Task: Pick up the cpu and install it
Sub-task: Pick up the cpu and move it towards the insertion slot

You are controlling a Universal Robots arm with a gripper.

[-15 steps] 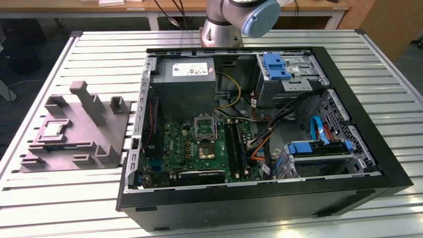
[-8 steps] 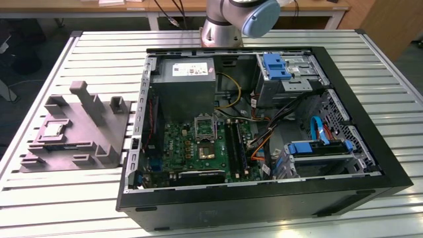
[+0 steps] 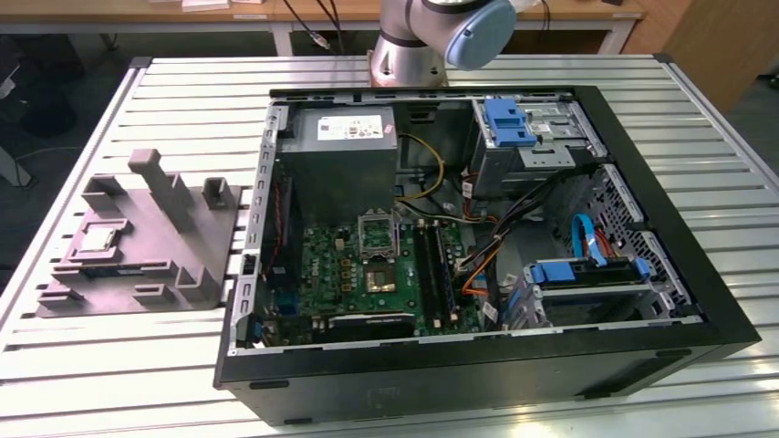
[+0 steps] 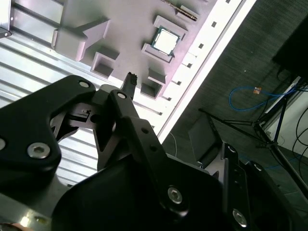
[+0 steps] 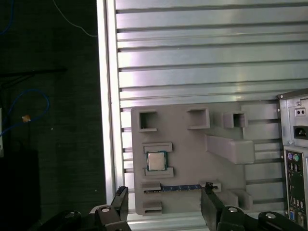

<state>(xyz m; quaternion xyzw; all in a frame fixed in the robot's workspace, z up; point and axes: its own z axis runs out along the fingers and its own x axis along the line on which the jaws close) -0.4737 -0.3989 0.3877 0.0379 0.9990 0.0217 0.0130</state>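
One square silvery-grey cpu (image 3: 98,241) sits keyed in a pocket of the grey plastic tray (image 3: 201,274), nine o'clock of the black case (image 3: 487,374) in the exterior view; my gripper (image 5: 164,188) hangs part open, empty.

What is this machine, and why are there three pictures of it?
It is a robot arm with a gripper, like a two-fingered hand. One picture comes from a camera off the arm; the other two come from cameras riding near its wrist. On the metal table sit an open computer case and a grey tray. A small silvery chip, the cpu, lies in the tray. The gripper is open and holds nothing; the cpu has not been picked up yet.
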